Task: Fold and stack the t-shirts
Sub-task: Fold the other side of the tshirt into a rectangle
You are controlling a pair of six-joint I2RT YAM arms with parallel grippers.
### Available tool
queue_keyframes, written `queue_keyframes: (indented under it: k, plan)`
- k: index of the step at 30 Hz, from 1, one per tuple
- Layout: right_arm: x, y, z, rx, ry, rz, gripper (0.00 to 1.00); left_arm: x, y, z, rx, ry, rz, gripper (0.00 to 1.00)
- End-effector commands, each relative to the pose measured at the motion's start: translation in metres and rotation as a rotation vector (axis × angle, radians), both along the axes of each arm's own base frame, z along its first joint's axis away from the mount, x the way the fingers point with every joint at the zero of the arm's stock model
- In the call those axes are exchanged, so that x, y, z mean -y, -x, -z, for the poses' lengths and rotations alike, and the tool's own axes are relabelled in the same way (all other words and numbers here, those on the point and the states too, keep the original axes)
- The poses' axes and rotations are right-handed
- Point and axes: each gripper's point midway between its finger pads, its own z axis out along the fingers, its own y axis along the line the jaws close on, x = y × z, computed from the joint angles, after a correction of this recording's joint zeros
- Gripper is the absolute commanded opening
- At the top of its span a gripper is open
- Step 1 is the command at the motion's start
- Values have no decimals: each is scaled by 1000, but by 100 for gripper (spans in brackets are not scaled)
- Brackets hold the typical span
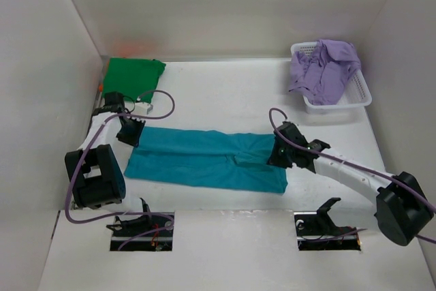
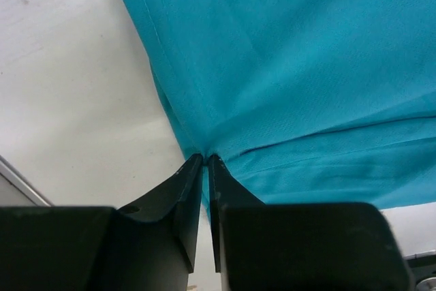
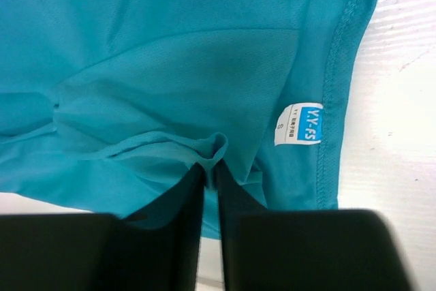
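1. Top view: the teal shirt is laid out as a long folded strip across the middle of the table, running left to right, a little nearer the near edge.
2. The left gripper is planted on the strip's left end at its far corner. The right gripper is down on the right part of the strip, just short of its right end.
3. A green shirt is seen folded flat in the far left corner. A lavender shirt is heaped in the white basket at the far right corner, well apart from the teal one.
4. Left wrist view: the left gripper is drawn almost closed, with only a thin slit left between the jaws. The hemmed edge of the teal shirt is pinched at the tips, and creases fan out from that spot. Bare table fills the left side.
5. Right wrist view: the right gripper is likewise nearly closed. A small pucker of the teal shirt is gathered up right at the jaw tips and nipped there.
6. A white label is seen sewn just inside the stitched neck band, to the right of the pinch. White table shows beyond that band.
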Motion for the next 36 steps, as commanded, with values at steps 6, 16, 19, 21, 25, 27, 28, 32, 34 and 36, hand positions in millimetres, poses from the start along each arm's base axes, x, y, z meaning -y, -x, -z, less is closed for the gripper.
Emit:
queue_keyframes:
  k: [6, 16, 19, 21, 25, 27, 28, 32, 34, 36]
  plan:
    - [-24, 19, -21, 66, -83, -154, 26, -5, 10, 5, -32, -45, 17, 27]
    - [-59, 4, -77, 209, -152, -241, 23, -25, -6, -20, 33, -124, -4, 42]
    - [-65, -23, -56, 173, -61, -256, 10, -26, -18, -22, 37, -118, -20, 43]
    - [-58, -38, -36, 138, 26, -234, 4, -25, -22, -20, 28, -109, -38, 43]
    - [-24, -55, -10, 96, 187, -135, 1, -25, -23, -19, 26, -105, -50, 45]
    - [-15, -56, -2, 81, 221, -118, 0, -27, -22, -17, 24, -104, -56, 46]
    - [-14, -54, -1, 77, 224, -120, 0, -27, -21, -15, 17, -103, -57, 46]
    - [-22, -31, 7, 10, 189, -175, 0, -26, -16, -9, -2, -98, -62, 46]
    - [-30, -10, 9, -27, 156, -204, 0, -26, -15, -7, -5, -97, -61, 46]
    - [-34, 10, 11, -59, 126, -220, 0, -26, -14, -5, -9, -96, -63, 46]
